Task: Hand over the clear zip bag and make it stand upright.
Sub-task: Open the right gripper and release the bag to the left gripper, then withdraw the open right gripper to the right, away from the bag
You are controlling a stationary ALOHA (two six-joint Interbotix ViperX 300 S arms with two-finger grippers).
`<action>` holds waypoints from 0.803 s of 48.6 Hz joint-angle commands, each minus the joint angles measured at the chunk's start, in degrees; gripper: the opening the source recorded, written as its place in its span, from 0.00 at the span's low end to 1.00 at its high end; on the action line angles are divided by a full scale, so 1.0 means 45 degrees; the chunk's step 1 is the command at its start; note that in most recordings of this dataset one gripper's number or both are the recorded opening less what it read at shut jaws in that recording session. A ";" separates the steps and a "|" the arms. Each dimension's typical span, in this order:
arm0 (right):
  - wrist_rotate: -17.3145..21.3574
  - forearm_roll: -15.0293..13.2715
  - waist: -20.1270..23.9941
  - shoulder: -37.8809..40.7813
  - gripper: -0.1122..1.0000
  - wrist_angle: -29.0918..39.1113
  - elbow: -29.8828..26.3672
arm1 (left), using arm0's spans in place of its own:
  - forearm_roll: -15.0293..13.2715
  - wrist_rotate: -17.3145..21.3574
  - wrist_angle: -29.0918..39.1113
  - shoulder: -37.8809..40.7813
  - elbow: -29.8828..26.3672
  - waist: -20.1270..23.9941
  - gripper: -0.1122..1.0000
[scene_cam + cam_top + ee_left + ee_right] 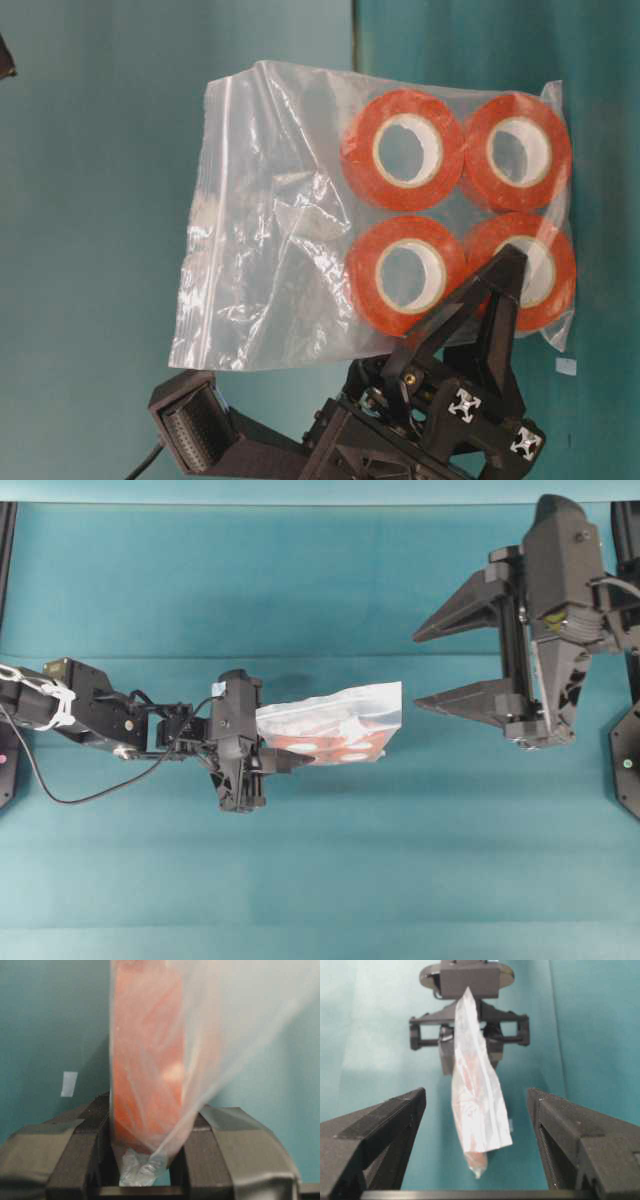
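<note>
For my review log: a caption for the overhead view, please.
Left gripper holds the clear zip bag out toward the open right gripper.

A flat teal matte table surface (300, 880) fills the scene on every side of the hands, evenly lit, with soft shadows beneath them. A paler teal band (300, 490) runs along its far edge. A small white rectangular scrap (69, 1084) lies on the surface left of the bag in the left wrist view.
</note>
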 commanded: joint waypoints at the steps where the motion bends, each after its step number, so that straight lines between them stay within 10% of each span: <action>1: 0.0098 0.0039 -0.0020 -0.0176 0.87 -0.0137 -0.0117 | 0.0020 0.0020 0.0000 -0.0156 -0.0039 -0.0039 0.31; 39: 0.0098 0.0039 0.0176 -0.0195 0.87 -0.0234 0.0098 | 0.0020 -0.0039 0.0000 -0.0156 -0.0078 -0.0020 0.31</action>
